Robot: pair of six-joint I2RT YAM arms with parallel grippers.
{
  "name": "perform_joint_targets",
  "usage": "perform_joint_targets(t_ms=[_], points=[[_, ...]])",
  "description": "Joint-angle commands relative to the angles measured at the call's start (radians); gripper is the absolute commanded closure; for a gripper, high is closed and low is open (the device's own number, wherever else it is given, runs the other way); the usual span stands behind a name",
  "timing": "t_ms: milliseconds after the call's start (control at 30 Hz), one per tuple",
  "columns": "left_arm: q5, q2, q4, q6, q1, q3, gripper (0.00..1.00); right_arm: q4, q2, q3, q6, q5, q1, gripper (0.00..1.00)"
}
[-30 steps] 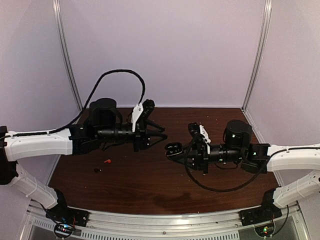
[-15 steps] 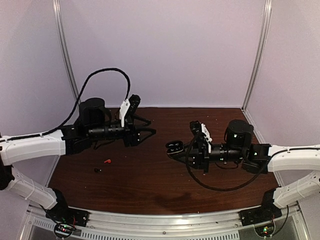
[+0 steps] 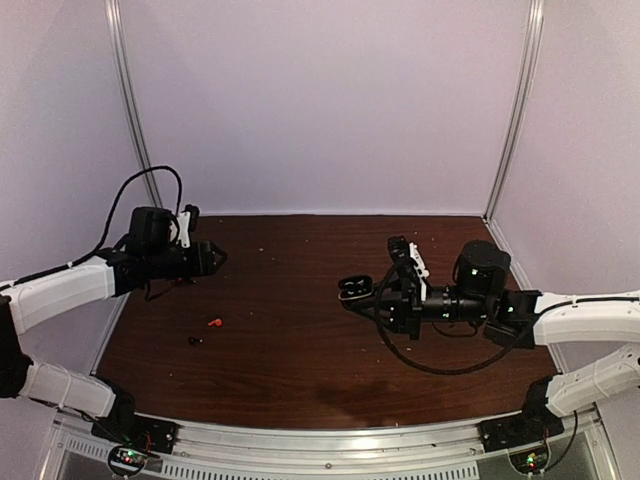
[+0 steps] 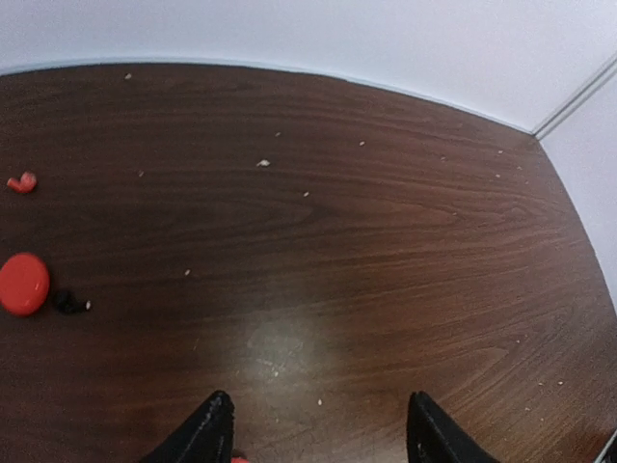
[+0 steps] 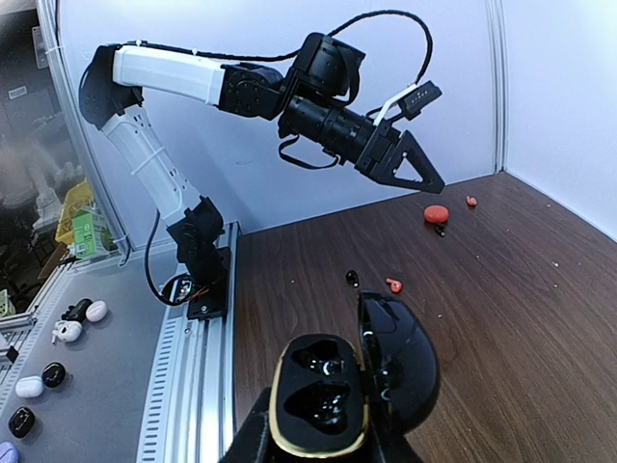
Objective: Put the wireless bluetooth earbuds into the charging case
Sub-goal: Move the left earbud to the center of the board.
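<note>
Left tool [image 4: 318,436]: jaws stand wide with nothing between them. It hangs over the far left of the tabletop [image 3: 300,350] and points right, toward the other arm.
Right tool [image 3: 368,293]: clamped on the case [image 5: 318,391], gripping its lower body and holding it up off the tabletop, right of centre.
Case: black with a gold-edged rim and open. Two dark wells face the right wrist camera.
Lid [image 5: 400,352]: glossy black, hinged up and standing at the right side of the wells in the wrist view.
Red bud [image 3: 213,322]: lies on the tabletop front-left, well apart from the case and nearer the left arm.
Black bud [image 3: 194,340]: lies on the tabletop just beside the red bud, a little left of it and closer to the near edge.
Red disc [image 4: 21,284]: lies flat on the tabletop in the far-left area, left of the left tool's view.
Black bit [image 4: 66,302]: just beside the disc; too small to tell what it is.
Red scrap [image 4: 21,181]: small and curled, near the disc but apart from it.
Tabletop: dark wood grain with scattered pale crumbs.
</note>
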Motion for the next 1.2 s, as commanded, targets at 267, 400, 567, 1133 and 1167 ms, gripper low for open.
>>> perform_joint_targets(t_ms=[267,400,567,1133,1167], points=[[-0.327,0.068,-0.158,-0.295,0.145,-0.016,0.41,0.061,0.002,-0.017,0.034,-0.012,-0.018,1.0],[-0.351,0.198,-0.167,-0.327,0.159,0.052,0.43,0.046,-0.019,-0.024,0.03,0.003,-0.023,1.0],[-0.4,0.316,-0.14,-0.326,0.165,0.127,0.45,0.043,-0.023,-0.025,0.032,0.0,-0.028,1.0],[-0.455,0.583,-0.088,-0.31,0.21,0.277,0.53,0.039,-0.04,-0.037,0.037,-0.005,-0.031,1.0],[-0.454,0.598,-0.085,-0.306,0.21,0.29,0.53,0.038,-0.039,-0.037,0.037,-0.006,-0.032,1.0]])
